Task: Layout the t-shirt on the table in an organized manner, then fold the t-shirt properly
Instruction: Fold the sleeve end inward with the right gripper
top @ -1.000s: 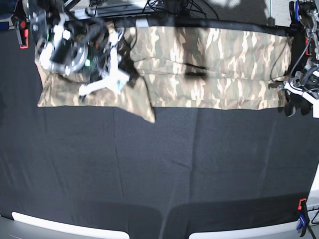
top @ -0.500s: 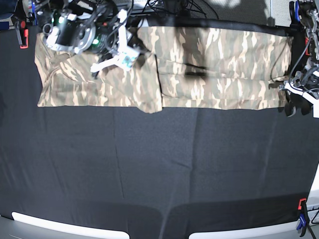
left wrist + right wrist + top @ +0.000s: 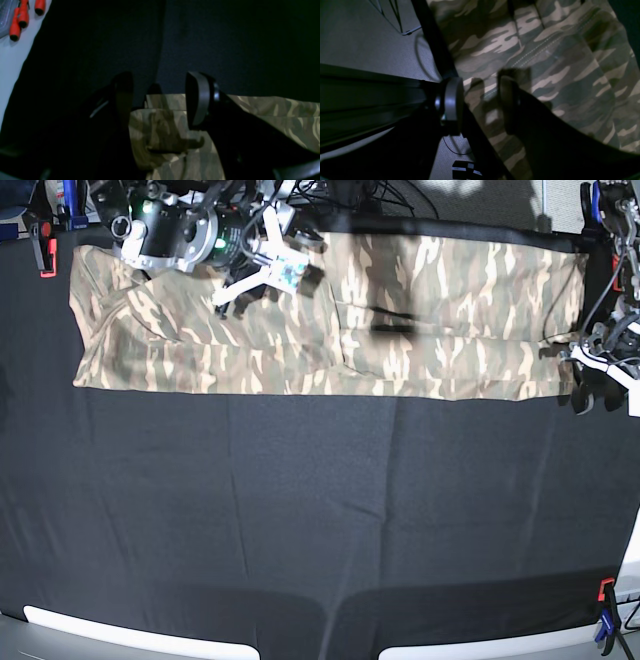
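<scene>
I see the t-shirt (image 3: 330,315) spread as a long band across the far part of the counter (image 3: 320,520), its near edge running almost straight from side to side and its far edge close along the counter's back rim. Everything nearer to me than that edge is open black cloth, wide room for moving.

My left gripper (image 3: 160,100) sits at the shirt's end on the base view's right; its jaws stand apart, straddling a folded corner of the cloth (image 3: 160,125) without closing on it. In the base view that gripper (image 3: 583,392) hangs just at the cloth's near corner, close to the counter's side edge.

My right gripper (image 3: 480,100) is over the far rim left of the shirt's middle in the base view; its jaws are spread, one finger (image 3: 452,100) past the counter's back edge, the other over camouflage cloth. From the base view it (image 3: 262,275) holds nothing. A red clamp (image 3: 605,590) marks the near corner.
</scene>
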Controlling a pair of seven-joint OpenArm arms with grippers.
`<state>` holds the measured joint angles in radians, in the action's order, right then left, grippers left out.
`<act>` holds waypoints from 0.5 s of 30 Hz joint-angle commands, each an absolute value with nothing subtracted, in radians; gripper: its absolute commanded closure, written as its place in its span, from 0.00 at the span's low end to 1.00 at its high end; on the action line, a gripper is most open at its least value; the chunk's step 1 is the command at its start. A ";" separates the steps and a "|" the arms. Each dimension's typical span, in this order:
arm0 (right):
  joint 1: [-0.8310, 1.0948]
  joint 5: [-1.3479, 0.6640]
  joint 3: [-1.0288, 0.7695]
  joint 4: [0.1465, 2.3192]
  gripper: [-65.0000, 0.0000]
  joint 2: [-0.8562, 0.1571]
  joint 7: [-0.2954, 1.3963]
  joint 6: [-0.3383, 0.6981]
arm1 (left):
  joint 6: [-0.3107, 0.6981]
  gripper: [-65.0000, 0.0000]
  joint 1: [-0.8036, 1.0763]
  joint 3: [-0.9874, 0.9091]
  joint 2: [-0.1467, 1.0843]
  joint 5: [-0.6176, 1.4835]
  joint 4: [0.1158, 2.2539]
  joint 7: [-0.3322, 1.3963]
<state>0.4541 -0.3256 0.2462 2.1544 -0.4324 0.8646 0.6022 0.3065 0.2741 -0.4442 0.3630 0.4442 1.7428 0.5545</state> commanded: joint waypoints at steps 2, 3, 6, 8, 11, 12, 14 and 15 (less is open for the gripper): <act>0.450 -0.344 0.242 2.175 0.62 -0.437 0.846 0.602 | 0.307 0.51 0.266 -0.451 0.380 0.453 1.760 0.532; 0.448 -0.344 0.242 2.175 0.62 -0.437 0.846 0.602 | 0.307 0.51 0.266 -0.451 0.380 0.453 1.760 0.536; 0.437 -0.344 0.229 2.175 0.62 -0.438 0.841 0.585 | 0.307 0.51 0.266 -0.451 0.380 0.453 1.760 0.578; 0.422 -0.344 0.200 2.175 0.62 -0.438 0.841 0.559 | 0.307 0.51 0.266 -0.451 0.380 0.454 1.760 0.617; 0.395 -0.344 0.126 2.175 0.62 -0.437 0.846 0.557 | 0.307 0.51 0.277 -0.451 0.380 0.453 1.760 0.651; 0.389 -0.344 0.095 2.175 0.62 -0.437 0.846 0.556 | 0.305 0.51 0.286 -0.451 0.380 0.453 1.760 0.656; 0.379 -0.345 0.030 2.175 0.62 -0.438 0.846 0.556 | 0.265 0.51 0.311 -0.451 0.380 0.452 1.755 0.658; 0.379 -0.351 -0.004 2.175 0.62 -0.438 0.845 0.556 | 0.236 0.51 0.323 -0.451 0.381 0.445 1.747 0.651</act>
